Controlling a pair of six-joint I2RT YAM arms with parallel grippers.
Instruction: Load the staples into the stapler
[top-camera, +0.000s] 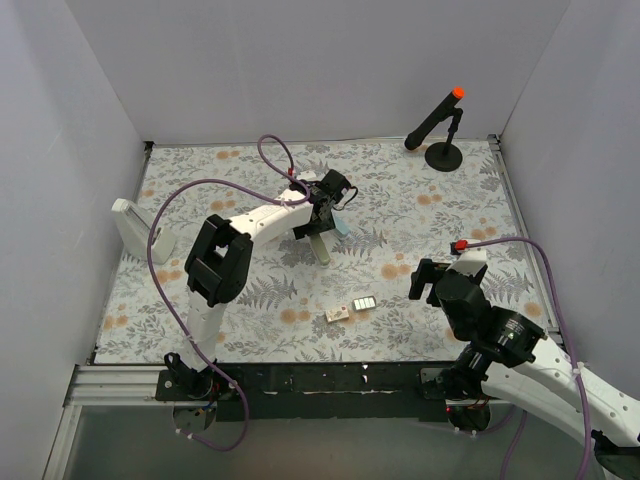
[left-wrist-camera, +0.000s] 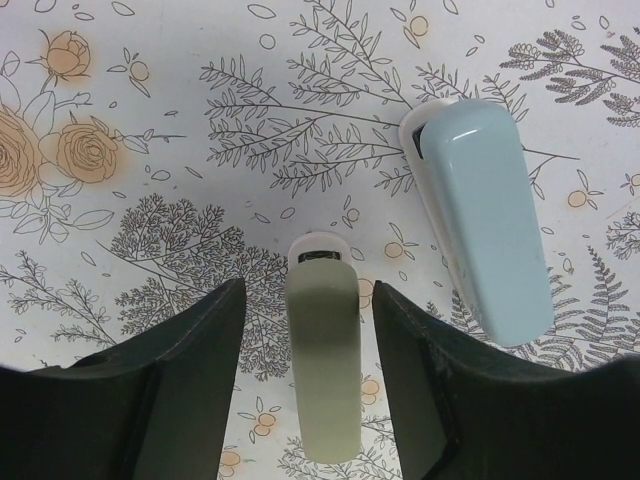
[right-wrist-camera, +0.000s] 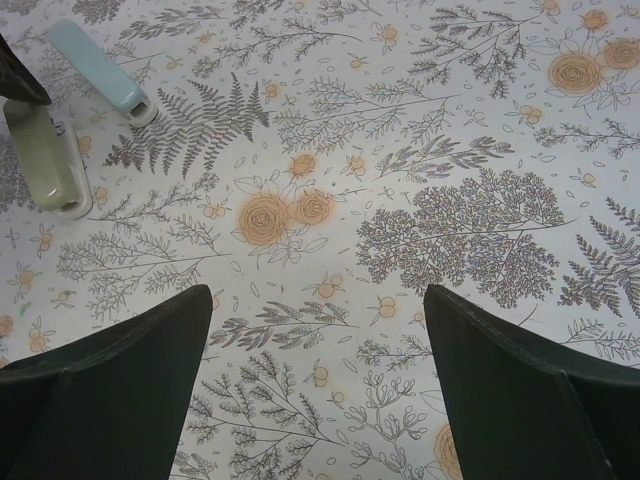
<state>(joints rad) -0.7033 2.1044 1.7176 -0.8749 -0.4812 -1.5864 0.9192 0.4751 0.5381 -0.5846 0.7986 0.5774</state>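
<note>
Two staplers lie close together, and that is your risk. The left gripper straddles the green stapler with its jaws part-way apart, gaps on both sides, holding nothing. The blue stapler sits just beside one finger and could get nudged. A squeeze off-centre may twist the smooth green body. The right gripper hangs wide open and empty. The staples and their box lie well apart, nearer the bases. The floral cloth looks flat; plain white walls enclose it.
</note>
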